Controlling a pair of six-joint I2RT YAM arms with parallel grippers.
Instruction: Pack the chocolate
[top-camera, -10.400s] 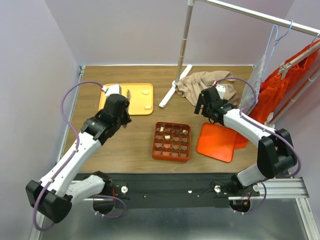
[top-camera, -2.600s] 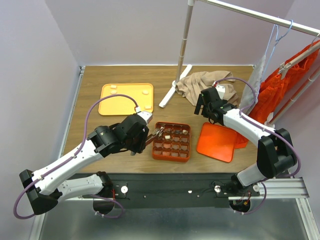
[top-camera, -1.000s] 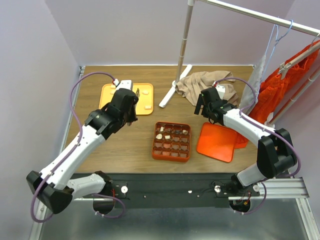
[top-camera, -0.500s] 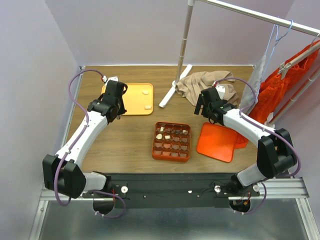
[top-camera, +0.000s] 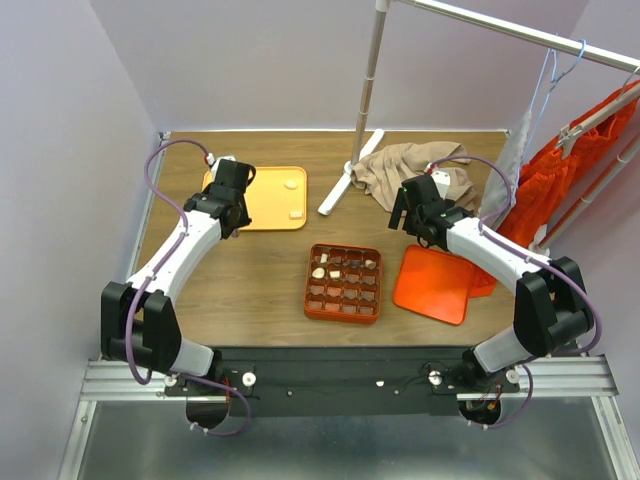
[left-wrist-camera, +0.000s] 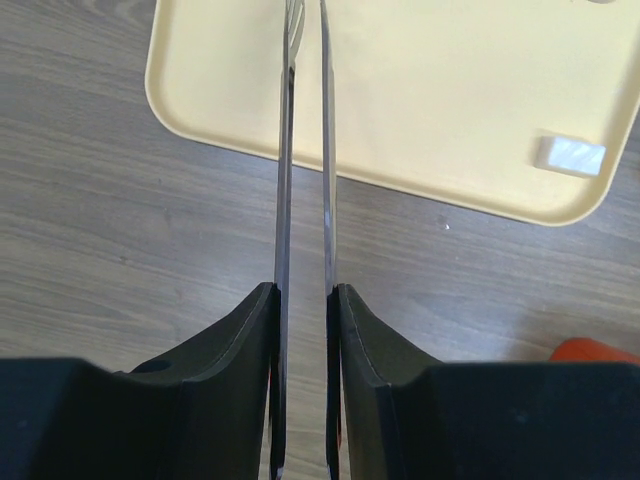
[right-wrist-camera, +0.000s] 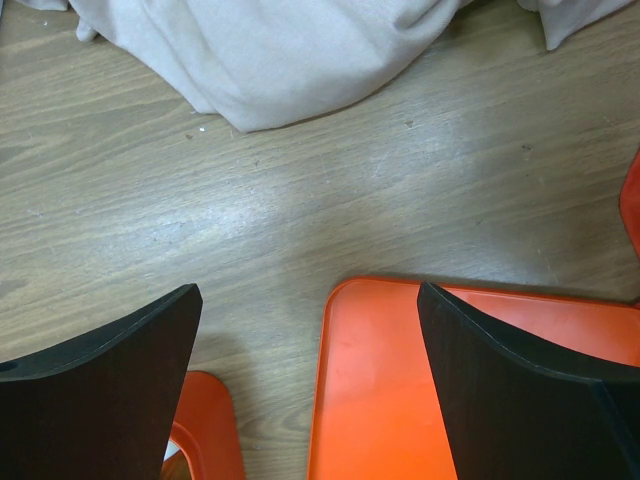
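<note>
Well, the left claw (left-wrist-camera: 305, 20) hung over the yellow tray (left-wrist-camera: 450, 90), its two thin fingers nearly together with only a slim gap and nothing in it. Two white chocolate lumps (left-wrist-camera: 570, 155) lay on that tray, well off to the claw's right. More chocolate pieces (top-camera: 318, 272) sat in the orange box (top-camera: 343, 318), farther off to its right. The right claw (right-wrist-camera: 308, 292) stood wide apart, holding nothing, above the wood table (right-wrist-camera: 300, 200) and a flat orange lid (right-wrist-camera: 380, 400).

The left gripper (left-wrist-camera: 305, 15) has its thin blades a narrow slit apart with nothing between, tips over the pale yellow tray (left-wrist-camera: 430, 90). Two white chocolate lumps lie on that tray, well right of them
</note>
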